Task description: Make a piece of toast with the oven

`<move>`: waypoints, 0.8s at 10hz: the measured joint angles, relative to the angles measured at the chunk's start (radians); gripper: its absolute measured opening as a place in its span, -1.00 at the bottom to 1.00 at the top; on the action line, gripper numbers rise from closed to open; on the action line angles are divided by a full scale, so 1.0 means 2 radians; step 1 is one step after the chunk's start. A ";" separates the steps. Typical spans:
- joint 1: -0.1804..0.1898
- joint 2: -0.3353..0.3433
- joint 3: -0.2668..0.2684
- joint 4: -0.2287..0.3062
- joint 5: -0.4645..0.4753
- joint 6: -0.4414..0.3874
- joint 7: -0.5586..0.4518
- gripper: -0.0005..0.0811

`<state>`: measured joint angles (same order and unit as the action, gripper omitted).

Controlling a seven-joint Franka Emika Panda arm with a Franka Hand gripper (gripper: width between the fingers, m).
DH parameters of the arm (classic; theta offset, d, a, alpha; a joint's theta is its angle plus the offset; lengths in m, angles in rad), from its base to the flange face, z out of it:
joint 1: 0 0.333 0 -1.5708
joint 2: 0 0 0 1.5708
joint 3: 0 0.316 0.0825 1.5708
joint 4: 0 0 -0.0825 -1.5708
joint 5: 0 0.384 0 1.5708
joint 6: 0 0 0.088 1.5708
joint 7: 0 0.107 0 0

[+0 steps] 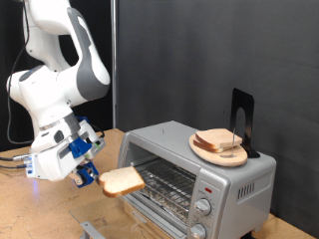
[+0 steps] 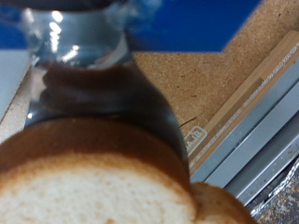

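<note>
My gripper (image 1: 93, 176) is shut on a spatula carrying the piece of toast (image 1: 122, 180), a pale tan slice with a brown crust. It holds the slice level in front of the oven (image 1: 234, 177), at the opening's end nearer the exterior view's left. The oven is silver-grey, its wire rack (image 1: 167, 180) shows through the open front, and its knobs (image 1: 202, 207) are at the exterior view's right. In the wrist view the toast (image 2: 93, 182) fills the bottom, with the shiny spatula under it and a grey oven edge (image 2: 254, 121) beyond.
A round wooden plate (image 1: 205, 151) with more bread slices (image 1: 217, 140) sits on top of the oven, with a black stand (image 1: 242, 118) behind it. The oven stands on a brown particle-board table (image 1: 40, 214). A black curtain (image 1: 199, 50) hangs behind.
</note>
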<state>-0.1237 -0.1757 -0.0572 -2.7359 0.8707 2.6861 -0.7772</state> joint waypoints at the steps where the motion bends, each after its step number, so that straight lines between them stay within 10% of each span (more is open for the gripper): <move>1: 0.000 0.000 0.001 -0.001 -0.008 0.000 -0.009 -0.01; 8: -0.004 0.043 0.030 0.047 -0.236 -0.018 -0.005 -0.01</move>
<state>-0.1308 -0.0888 0.0020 -2.6429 0.3985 2.6493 -0.7881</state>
